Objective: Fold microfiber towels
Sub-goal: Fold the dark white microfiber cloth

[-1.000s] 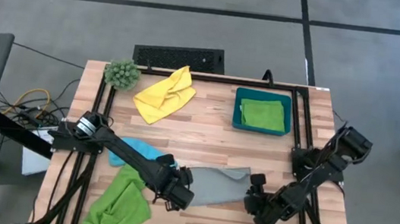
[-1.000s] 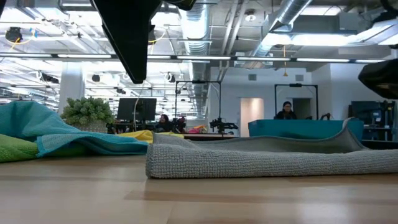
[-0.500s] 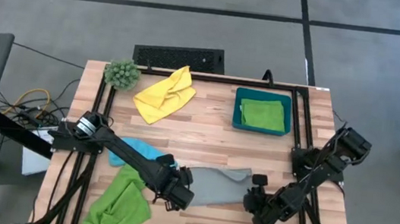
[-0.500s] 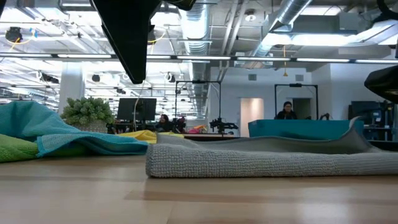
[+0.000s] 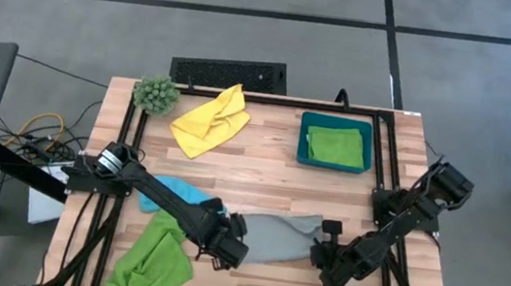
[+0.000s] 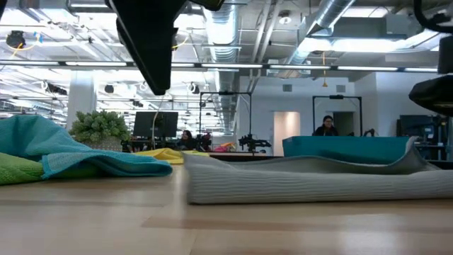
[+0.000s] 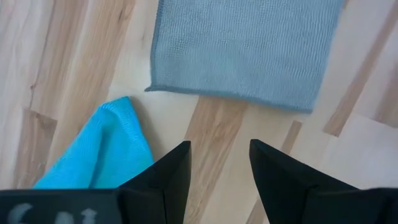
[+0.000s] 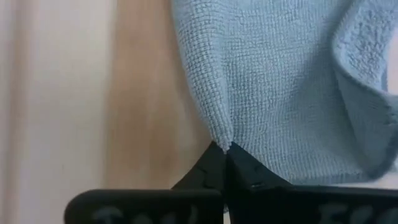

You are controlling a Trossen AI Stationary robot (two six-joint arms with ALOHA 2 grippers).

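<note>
Green towel [image 5: 151,259]: lying crumpled at the table's seven o'clock corner; not being handled.
Teal towel [image 5: 171,193]: sitting bunched at about eight o'clock, partly under the left arm; its edge is showing just beside the grey towel in the left wrist view.
Left gripper [image 7: 217,163]: hovering over bare wood just off the grey towel's near edge; its fingers are standing apart and gripping nothing.
Yellow towel [image 5: 209,120]: lying loosely heaped at about eleven o'clock, well apart from both arms.
Grey towel [image 5: 275,237]: lying spread at six o'clock between the two grippers; one end is curling up on the right gripper's side.
Right gripper [image 8: 225,155]: sitting at the grey towel's four o'clock end; its fingertips are pinching shut on a corner of the cloth.
Blue bin [image 5: 303,139]: standing at one o'clock, holding a folded green cloth.
Risk: the pinch is catching only the very tip of the corner, so the cloth is likely slipping free if lifted quickly; the towel may also be dragging rather than folding, since the left gripper is not pinning the far end.
</note>
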